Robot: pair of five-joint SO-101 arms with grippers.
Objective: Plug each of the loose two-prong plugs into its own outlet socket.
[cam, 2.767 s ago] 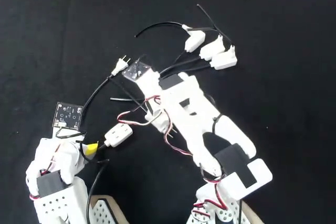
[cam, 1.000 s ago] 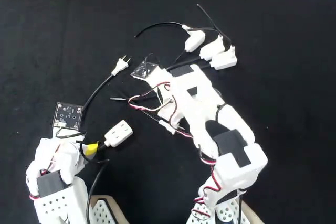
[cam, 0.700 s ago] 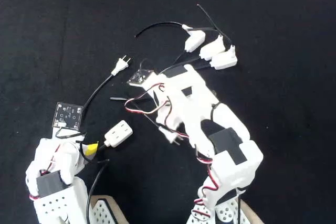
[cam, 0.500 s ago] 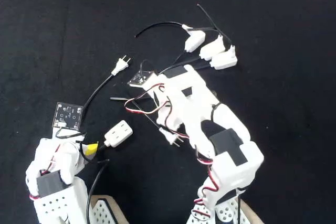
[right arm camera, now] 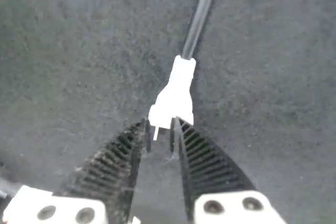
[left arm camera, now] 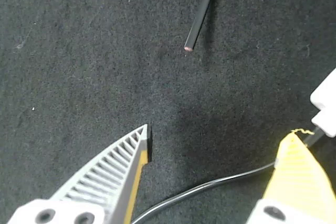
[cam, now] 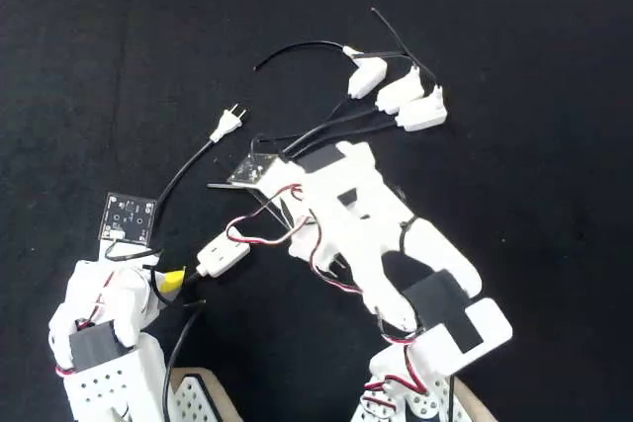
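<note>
At the lower left of the high view the left claw is wide open over the black counter, just beside the white outlet socket. Near the middle the right claw is closed narrow just over the prong end of a white plug. Farther up, a second plug lies loose, and three white connectors sit at the upper right.

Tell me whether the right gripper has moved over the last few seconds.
Yes. In the high view the right gripper has drawn away from the loose plug, down the picture.
</note>
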